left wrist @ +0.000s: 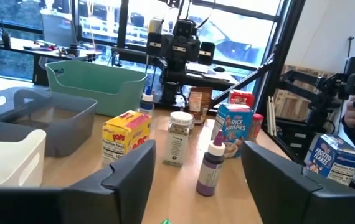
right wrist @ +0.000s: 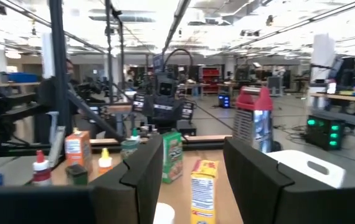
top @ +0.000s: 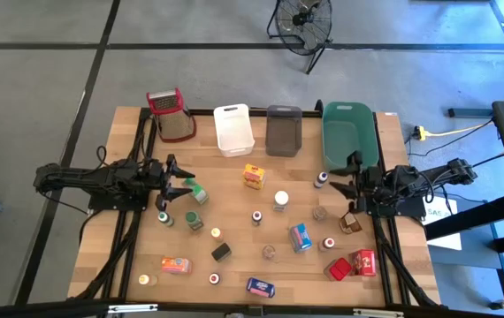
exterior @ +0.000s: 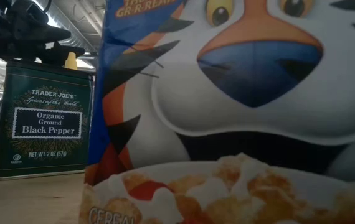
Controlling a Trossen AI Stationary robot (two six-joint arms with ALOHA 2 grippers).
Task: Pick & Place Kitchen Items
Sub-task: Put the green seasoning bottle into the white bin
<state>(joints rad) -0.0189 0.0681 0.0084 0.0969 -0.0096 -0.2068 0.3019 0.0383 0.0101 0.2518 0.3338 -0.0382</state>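
- The left hand (top: 184, 187) is over the bench (top: 234, 256), and its fingers are apart with nothing between them.
- A small green-capped bottle (top: 198, 191) lies just beside those fingers.
- The right hand (top: 340, 174) is by the green tub (top: 349, 132); its fingers are apart and hold nothing.
- A yellow box (top: 253, 177) stands near the middle, below the white tub (top: 233, 129).
- The other little bottles, boxes and tins are spread all over the bench, like the red tin (top: 364, 260).
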